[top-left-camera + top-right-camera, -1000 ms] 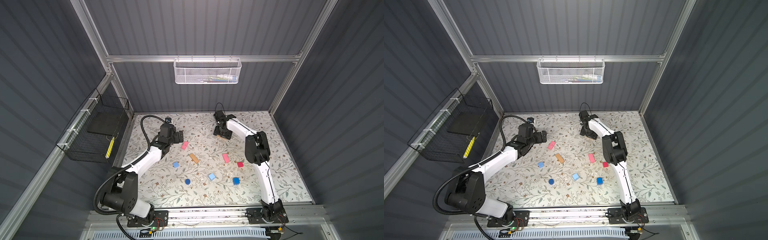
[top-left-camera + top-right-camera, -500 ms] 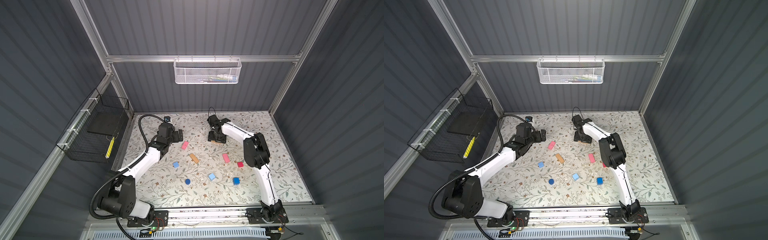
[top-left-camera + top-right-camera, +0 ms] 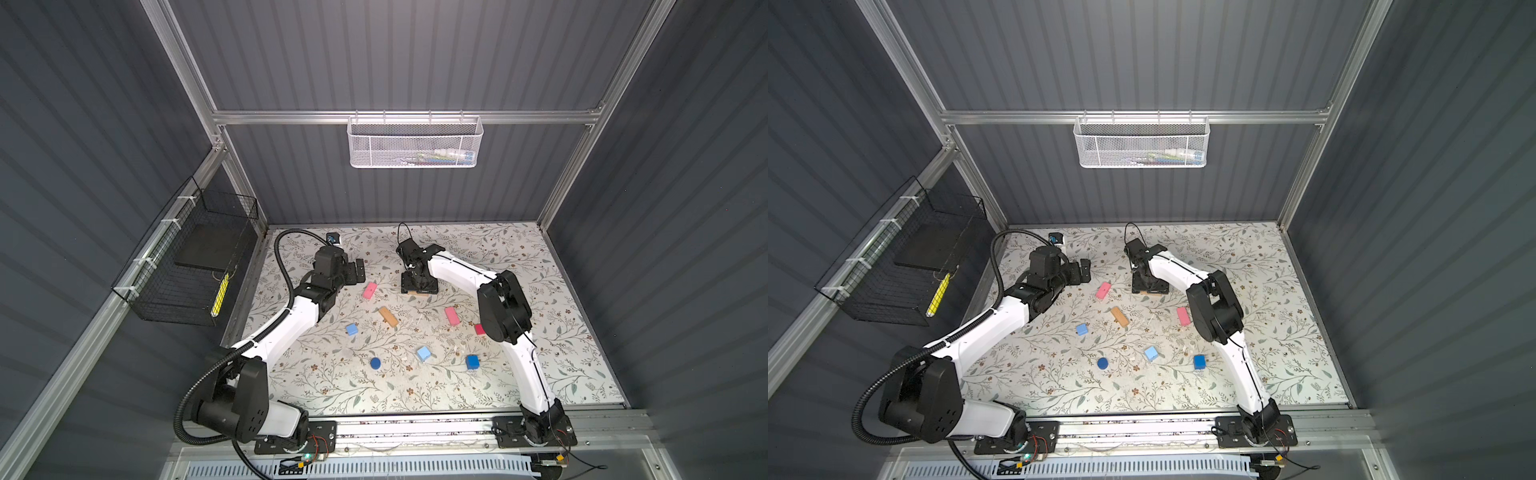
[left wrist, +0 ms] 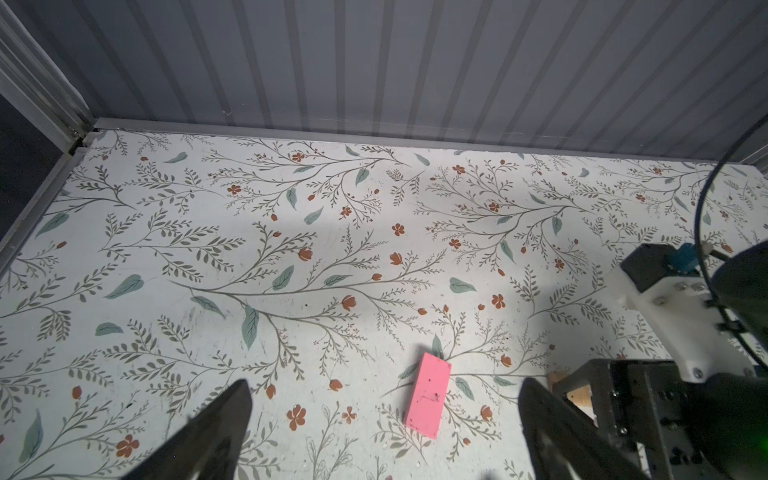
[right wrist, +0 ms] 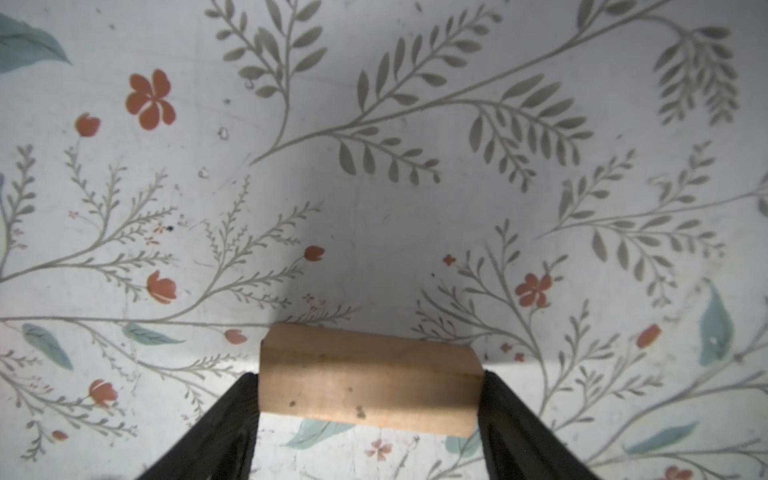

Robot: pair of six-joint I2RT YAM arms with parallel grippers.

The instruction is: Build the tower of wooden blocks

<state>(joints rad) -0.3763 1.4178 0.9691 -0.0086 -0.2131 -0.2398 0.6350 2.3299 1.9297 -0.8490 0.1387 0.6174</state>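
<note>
My right gripper [image 3: 419,286] [image 5: 369,380] is shut on a tan oblong [image 5: 365,361] end to end, low over the floral mat [image 3: 561,299]. My left gripper [image 3: 359,270] [image 4: 384,390] is open and empty, with a pink oblong [image 3: 369,290] [image 4: 428,401] lying just beyond its fingertips. The other wood blocks lie singly on the mat: a tan oblong [image 3: 388,316], a pink oblong [image 3: 451,316], blue cubes [image 3: 351,330] [image 3: 423,353] [image 3: 472,361], and a dark blue disc [image 3: 375,363]. My right elbow partly hides a red cube [image 3: 479,329]. No tower stands.
A black wire basket [image 3: 187,266] hangs on the left wall and a white mesh basket [image 3: 415,143] on the back wall. A small blue-faced device [image 3: 332,238] is mounted on my left arm's wrist. Grey ribbed walls close in three sides.
My right gripper has carried the tan oblong leftward and toward the front, nearer the pink oblong. The left arm has hardly shifted and stays open.
</note>
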